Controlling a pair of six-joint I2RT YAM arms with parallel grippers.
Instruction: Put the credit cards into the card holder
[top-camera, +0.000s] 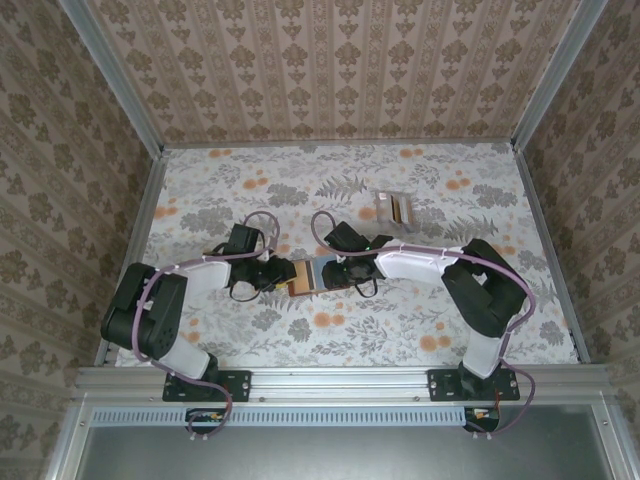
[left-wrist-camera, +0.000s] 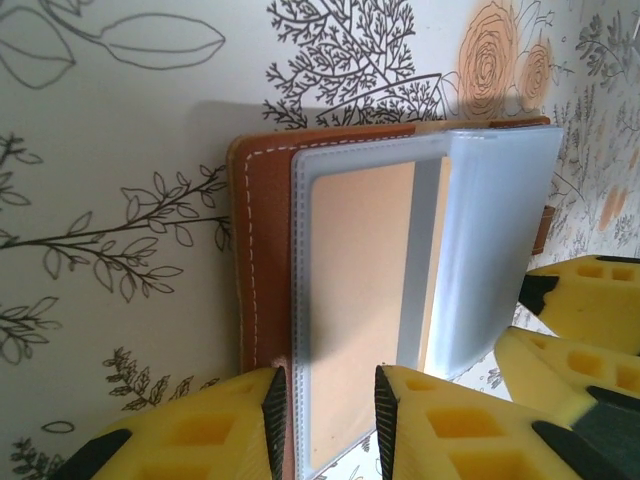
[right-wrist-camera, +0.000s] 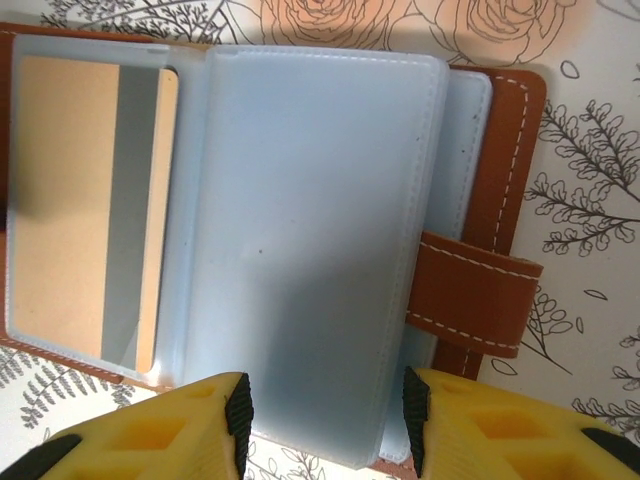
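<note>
card holder (right-wrist-camera: 480, 290) edge cropped, tan card (right-wrist-camera: 70, 200) sleeved

L gripper (top-camera: 278, 275) & R gripper (top-camera: 345, 272) nose-to-nose at centre, both low, jaws part-open, prob. unclamped.

- A reddish-brown leather folding card holder (top-camera: 308, 276) lies open in the middle of the floral-patterned counter (top-camera: 400, 330), between the left pincer (top-camera: 283, 276) and the right pincer (top-camera: 340, 272).
- A tan flat card (right-wrist-camera: 80, 200) sits in its left clear plastic sleeve (right-wrist-camera: 30, 330).
- A small stack of pale cards (top-camera: 393, 209) lies behind, to the right, well apart.

Overhead; wrists close above card holder (left-wrist-camera: 262, 260)
</note>
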